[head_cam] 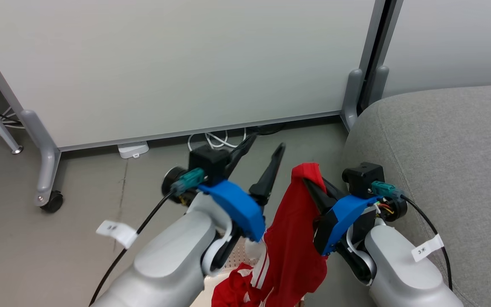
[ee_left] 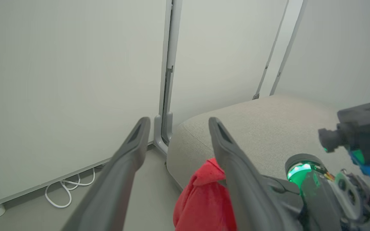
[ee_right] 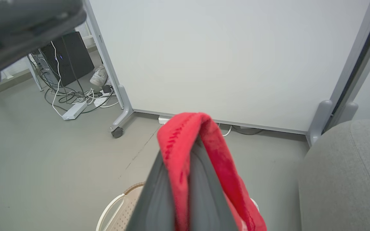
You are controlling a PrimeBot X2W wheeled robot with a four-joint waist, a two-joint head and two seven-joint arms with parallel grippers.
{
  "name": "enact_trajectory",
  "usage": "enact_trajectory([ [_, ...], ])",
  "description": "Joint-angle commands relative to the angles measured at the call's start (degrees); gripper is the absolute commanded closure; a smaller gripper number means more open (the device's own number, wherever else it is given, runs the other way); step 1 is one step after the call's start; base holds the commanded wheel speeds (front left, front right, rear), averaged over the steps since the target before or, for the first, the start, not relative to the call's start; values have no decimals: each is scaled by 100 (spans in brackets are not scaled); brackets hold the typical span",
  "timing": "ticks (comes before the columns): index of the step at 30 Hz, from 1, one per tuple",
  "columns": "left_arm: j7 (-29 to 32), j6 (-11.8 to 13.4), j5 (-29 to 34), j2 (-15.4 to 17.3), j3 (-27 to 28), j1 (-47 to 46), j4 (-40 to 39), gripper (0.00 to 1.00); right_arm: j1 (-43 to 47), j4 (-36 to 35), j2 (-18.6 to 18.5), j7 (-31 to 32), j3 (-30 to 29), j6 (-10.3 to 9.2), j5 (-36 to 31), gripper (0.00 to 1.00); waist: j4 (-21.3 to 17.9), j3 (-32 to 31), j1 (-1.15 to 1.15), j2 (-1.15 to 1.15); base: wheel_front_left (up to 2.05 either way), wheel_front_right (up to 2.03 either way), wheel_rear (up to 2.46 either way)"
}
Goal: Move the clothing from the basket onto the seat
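A red piece of clothing (head_cam: 290,238) with white stripes hangs from my right gripper (head_cam: 313,185), which is shut on its top fold. In the right wrist view the red fabric (ee_right: 185,141) drapes over the closed fingers. Its lower folds reach down to the cream perforated basket (head_cam: 238,256), whose rim (ee_right: 117,202) lies below the gripper. My left gripper (head_cam: 266,145) stands open just left of the cloth with nothing between its fingers (ee_left: 133,144); the clothing (ee_left: 204,199) sits beside its right finger. The grey seat (head_cam: 441,149) is immediately to the right.
White partition panels on wheeled grey stands (head_cam: 45,162) close off the back. White cables (head_cam: 211,138) and a power strip (head_cam: 132,149) lie at their foot. A dark computer tower (ee_right: 66,51), tangled cords and a shoe (ee_right: 100,75) sit beyond the left panel. Grey floor stretches to the left.
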Motion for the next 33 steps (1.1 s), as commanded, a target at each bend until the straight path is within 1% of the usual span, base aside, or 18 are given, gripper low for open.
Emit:
enact_trajectory([
  [1,-41,84,131,159,217,284,-191,0,68,-105,-45,-32,-53,3,-54,100,-20,15,0,0,0,0,0],
  [2,-41,84,131,159,217,284,-191,0,68,-105,-45,-32,-53,3,-54,100,-20,15,0,0,0,0,0],
  [8,-46,310,855,568,1166,1289,-1062,0,186,-459,-78,-8,-183,3,-195,100,-142,71,0,0,0,0,0],
  [11,-48,365,1241,687,1685,1813,-1472,0,266,-675,-101,50,-250,3,-266,100,-233,95,0,0,0,0,0],
  [14,-48,346,1620,761,2202,2343,-1806,0,341,-902,-133,133,-339,3,-349,100,-339,116,0,0,0,0,0],
  [18,-48,170,2193,820,2671,2892,-2126,0,446,-1183,-167,253,-465,3,-470,100,-472,158,0,0,0,0,0],
  [22,-48,21,2583,805,3042,3307,-2177,0,553,-1430,-175,376,-555,3,-562,100,-628,196,0,0,0,0,0],
  [28,-48,-165,2843,611,3663,3708,-2220,0,694,-1754,-179,525,-662,3,-632,100,-875,253,0,0,0,0,0],
  [33,-49,-314,3043,457,4024,3850,-2256,0,787,-1976,-146,595,-734,3,-699,100,-1155,310,0,0,0,0,0],
])
